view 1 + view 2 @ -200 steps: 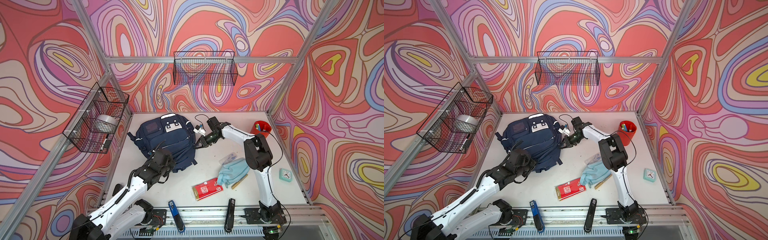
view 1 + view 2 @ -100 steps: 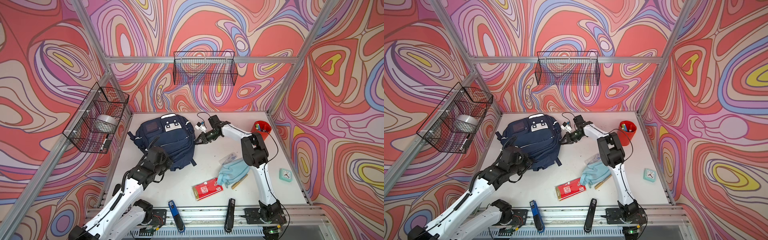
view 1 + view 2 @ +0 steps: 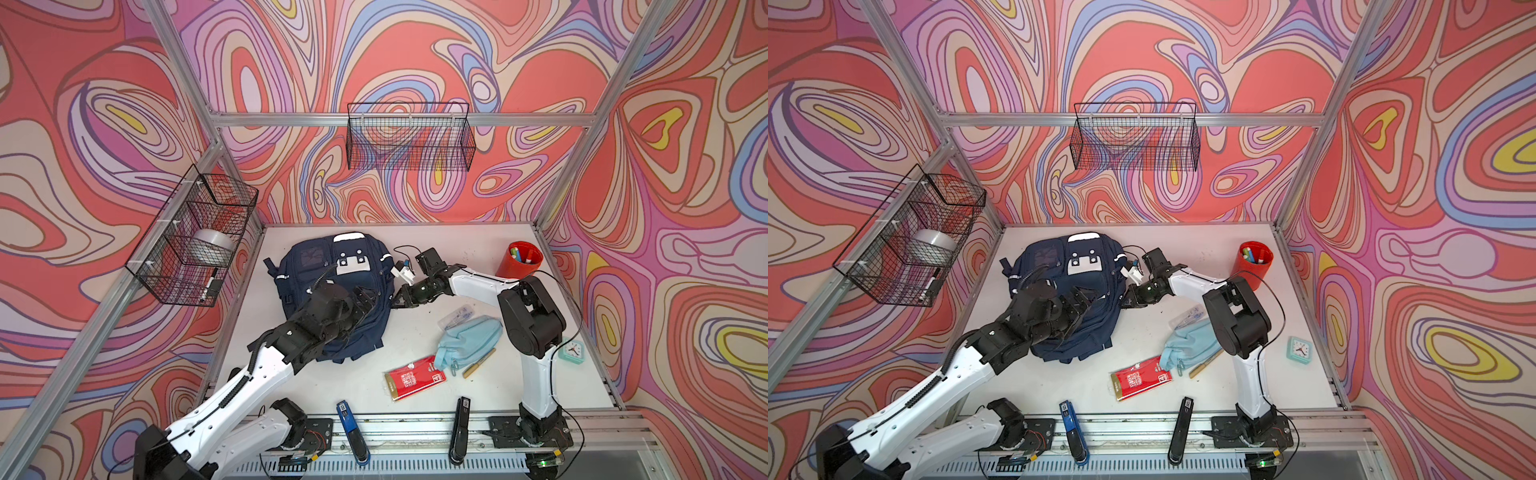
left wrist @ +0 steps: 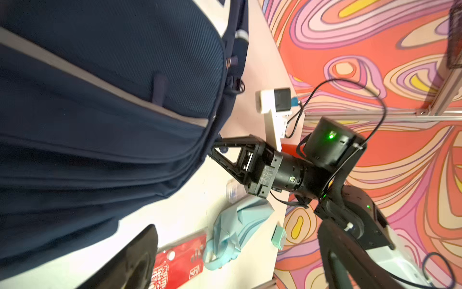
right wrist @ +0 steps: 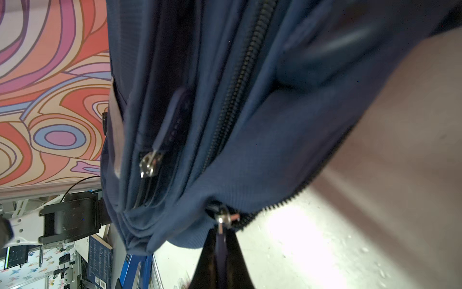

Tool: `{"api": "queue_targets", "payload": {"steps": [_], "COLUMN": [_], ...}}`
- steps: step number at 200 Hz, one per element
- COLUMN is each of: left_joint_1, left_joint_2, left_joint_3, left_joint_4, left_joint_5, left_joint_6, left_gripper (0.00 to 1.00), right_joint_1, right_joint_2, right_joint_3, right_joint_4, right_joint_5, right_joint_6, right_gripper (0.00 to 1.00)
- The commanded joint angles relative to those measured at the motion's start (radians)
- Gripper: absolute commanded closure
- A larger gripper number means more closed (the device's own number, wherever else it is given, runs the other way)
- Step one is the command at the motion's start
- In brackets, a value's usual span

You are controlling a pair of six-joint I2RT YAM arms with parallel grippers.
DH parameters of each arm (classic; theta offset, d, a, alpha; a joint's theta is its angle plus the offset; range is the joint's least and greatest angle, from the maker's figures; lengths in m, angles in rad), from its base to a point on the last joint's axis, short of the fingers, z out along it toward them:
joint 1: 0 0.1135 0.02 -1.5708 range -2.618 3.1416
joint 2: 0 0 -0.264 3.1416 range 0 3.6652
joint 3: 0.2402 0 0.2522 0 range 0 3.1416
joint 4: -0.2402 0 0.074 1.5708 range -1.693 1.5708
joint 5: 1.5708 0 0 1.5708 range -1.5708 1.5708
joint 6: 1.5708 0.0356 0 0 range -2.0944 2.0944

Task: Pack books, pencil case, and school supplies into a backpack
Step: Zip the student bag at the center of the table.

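Right pincer (image 4: 213, 148) pinches zipper pull (image 5: 221, 246) (backpack (image 5: 250, 175)).

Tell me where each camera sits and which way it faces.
Both top views: high over the arms' bases, looking down on the table and backpack; both arms show.
Left wrist: on the left arm, facing across the backpack toward the right gripper; both own fingers show.
Right wrist: on the right arm, close on the zip pull its gripper pinches.
Shared: the backpack, everywhere.

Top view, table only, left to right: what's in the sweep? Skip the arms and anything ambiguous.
navy backpack → flat red packet → light-blue pencil case → red marker cup → teal clock
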Motion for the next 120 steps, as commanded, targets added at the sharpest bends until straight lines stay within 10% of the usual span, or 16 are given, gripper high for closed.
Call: {"api": "queue_targets", "payload": {"steps": [1,90,106,120], "left_joint_1": [-0.048,-0.094,-0.093,-0.073], "left_joint_2": [0.092,0.350,0.359,0.355], "left_joint_3": [-0.041,-0.131,-0.106,-0.092], "left_joint_4": [0.047,0.206,0.179,0.121], "left_joint_5": [-0.097,-0.182,-0.232,-0.242], "left_joint_6": [-0.191,-0.383,-0.328,-0.297], "left_gripper": [0.07,0.07,0.32,0.83], "right_joint_1": [0.016,0.102,0.103,0.103], "right_joint_2": [-0.060,-0.113,-0.118,-0.119], "right_joint_3": [-0.015,-0.074,-0.092,-0.094], "right_joint_4": [0.078,0.116,0.116,0.106], "right_joint_5": [0.003,0.000,-0.007,-0.010], "right_joint_6": [0.022,0.022,0.013,0.000], "right_gripper": [1.00,1.00,1.00,1.00]}}
